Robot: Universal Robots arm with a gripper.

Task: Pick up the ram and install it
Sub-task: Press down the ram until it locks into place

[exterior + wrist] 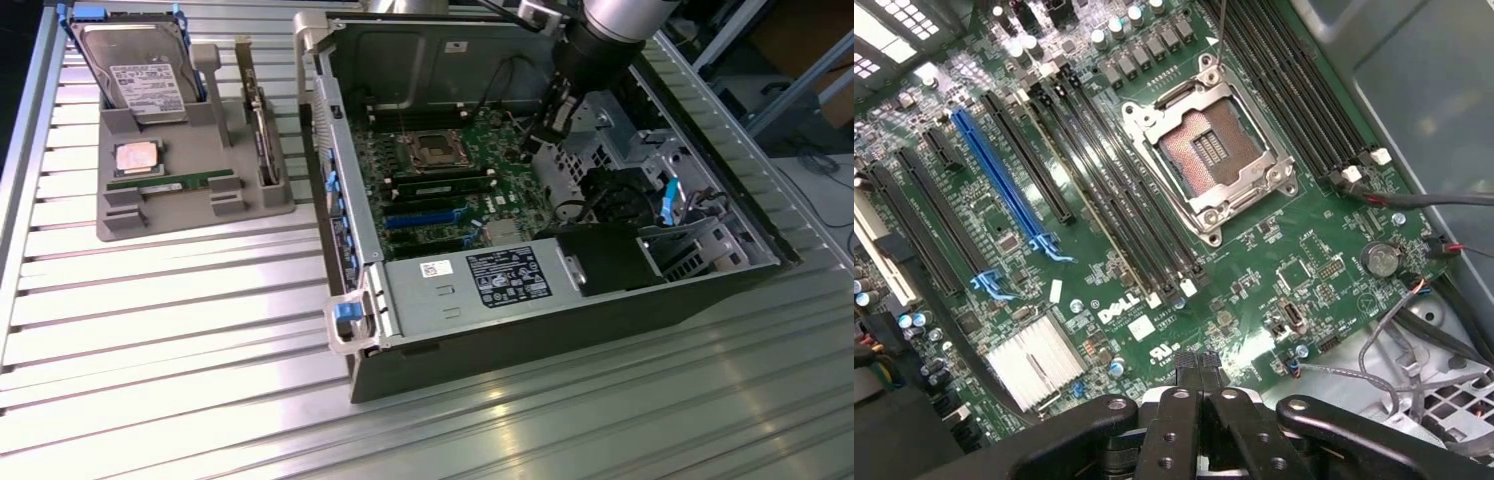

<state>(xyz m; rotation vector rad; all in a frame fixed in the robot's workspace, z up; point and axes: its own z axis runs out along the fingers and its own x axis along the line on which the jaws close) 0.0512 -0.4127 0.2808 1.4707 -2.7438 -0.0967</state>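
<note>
The gripper (1199, 368) is clenched with nothing between its fingertips, which meet in the wrist view just above the green Dell motherboard (1254, 250). It hangs inside the open computer case (400, 320), toward the exterior view's right side of the board, with the arm (594, 45) reaching down from above. Beneath it on the board sit the open CPU socket (1204, 155), rows of dark memory slots (1124, 190) on either side of the socket, a blue expansion slot (999, 175) and a finned silver heatsink (1034, 360). The ram (167, 181) lies well apart from the gripper, outside the case, resting in the grey holder tray (127, 225) on the exterior view's left, just below the square CPU chip (138, 157). A hard drive (134, 70) stands at the tray's far end, and a larger expansion card (263, 125) stands on edge along its side nearest the case.
</note>
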